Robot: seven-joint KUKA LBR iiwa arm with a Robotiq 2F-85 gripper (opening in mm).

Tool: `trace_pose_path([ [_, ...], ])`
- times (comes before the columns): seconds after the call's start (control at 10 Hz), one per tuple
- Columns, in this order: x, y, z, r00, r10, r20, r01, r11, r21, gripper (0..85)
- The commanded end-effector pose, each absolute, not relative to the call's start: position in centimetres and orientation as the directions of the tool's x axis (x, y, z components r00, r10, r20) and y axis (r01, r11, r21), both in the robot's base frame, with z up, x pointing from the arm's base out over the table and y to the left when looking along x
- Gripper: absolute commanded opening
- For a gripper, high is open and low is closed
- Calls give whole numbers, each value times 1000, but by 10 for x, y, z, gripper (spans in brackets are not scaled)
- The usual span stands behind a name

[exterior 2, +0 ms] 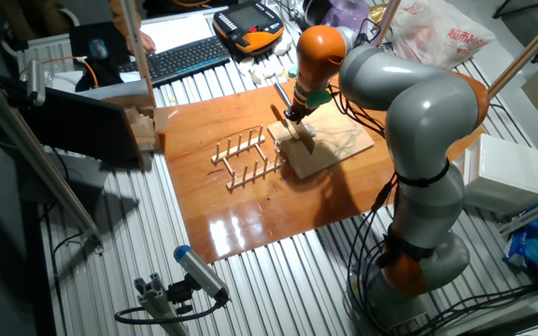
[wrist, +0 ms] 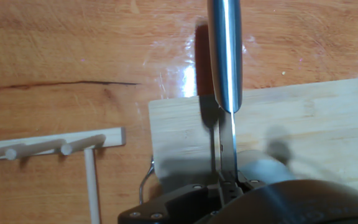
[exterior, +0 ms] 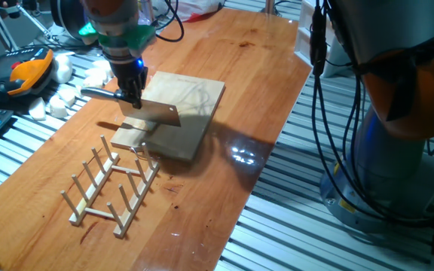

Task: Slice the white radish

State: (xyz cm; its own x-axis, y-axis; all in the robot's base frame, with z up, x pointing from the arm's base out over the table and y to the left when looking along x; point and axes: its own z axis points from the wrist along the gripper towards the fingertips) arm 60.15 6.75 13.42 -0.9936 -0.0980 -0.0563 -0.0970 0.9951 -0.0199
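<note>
One fixed view shows the hand [exterior: 132, 96] clamped on a knife [exterior: 154, 111] above the cutting board [exterior: 189, 102]. The radish is seemingly partly hidden. No writing is readable.

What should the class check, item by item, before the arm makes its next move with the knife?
1. Knife clamped in the jaws: ok.
2. Blade edge facing down: ok.
3. Cutting board beneath the blade: ok.
4. White radish on the board under the blade: cannot tell; a white piece shows on the board by the blade.
5. Wooden rack out of the blade's way: ok, it lies beside the board.
</note>
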Motion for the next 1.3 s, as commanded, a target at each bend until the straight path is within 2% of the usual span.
trace_pose_path([
  [0.0,604,64,135,-993,-109,-55,-108,994,-26,0],
  [0.4,611,44,129,-988,-142,-63,-141,990,-17,0],
  [1.2,607,46,125,-988,-142,-65,-142,990,-3,0],
])
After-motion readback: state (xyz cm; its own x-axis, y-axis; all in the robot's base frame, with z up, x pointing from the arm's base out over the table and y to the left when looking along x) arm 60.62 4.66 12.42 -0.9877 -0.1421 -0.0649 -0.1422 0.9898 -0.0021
